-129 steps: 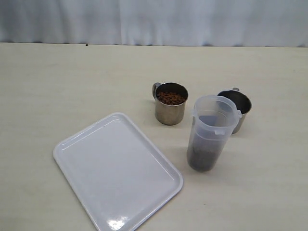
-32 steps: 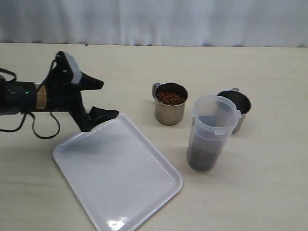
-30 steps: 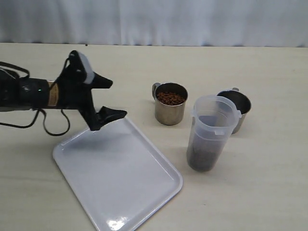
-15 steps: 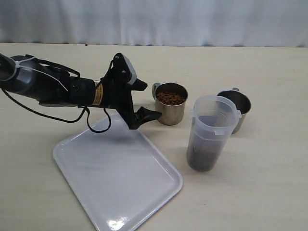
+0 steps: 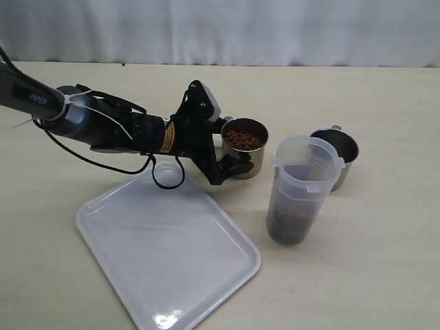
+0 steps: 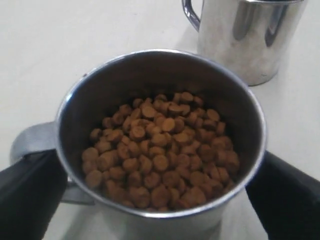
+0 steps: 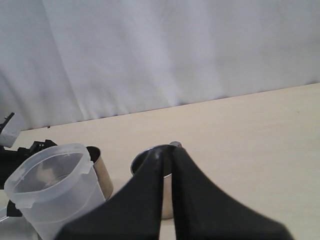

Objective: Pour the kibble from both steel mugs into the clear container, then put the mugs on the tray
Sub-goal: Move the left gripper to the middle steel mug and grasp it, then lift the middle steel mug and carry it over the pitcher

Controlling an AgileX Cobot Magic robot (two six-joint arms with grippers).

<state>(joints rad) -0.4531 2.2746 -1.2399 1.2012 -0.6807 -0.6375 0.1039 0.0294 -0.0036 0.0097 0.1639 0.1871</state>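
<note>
A steel mug [image 5: 244, 157] full of kibble [image 5: 242, 139] stands upright behind the tray [image 5: 165, 247]. My left gripper [image 5: 231, 146] is open, with one finger on each side of this mug. In the left wrist view the kibble [image 6: 160, 150] fills the mug [image 6: 160, 210], and a dark finger [image 6: 30, 195] shows at each side. The second steel mug [image 5: 342, 148] stands behind the clear container [image 5: 302, 185], which has dark kibble [image 5: 289, 223] at its bottom. My right gripper [image 7: 167, 152] is shut and empty, away from that mug [image 7: 141, 164].
A pale curtain [image 5: 220, 31] runs along the table's far edge. The left arm and its cables [image 5: 89, 127] stretch over the table just behind the tray's far corner. The clear container [image 7: 50, 185] stands close to both mugs.
The left arm came in from the left, passed over the tray's far corner and reached the kibble mug, which its open fingers now flank. Mugs, container and tray have not moved.
</note>
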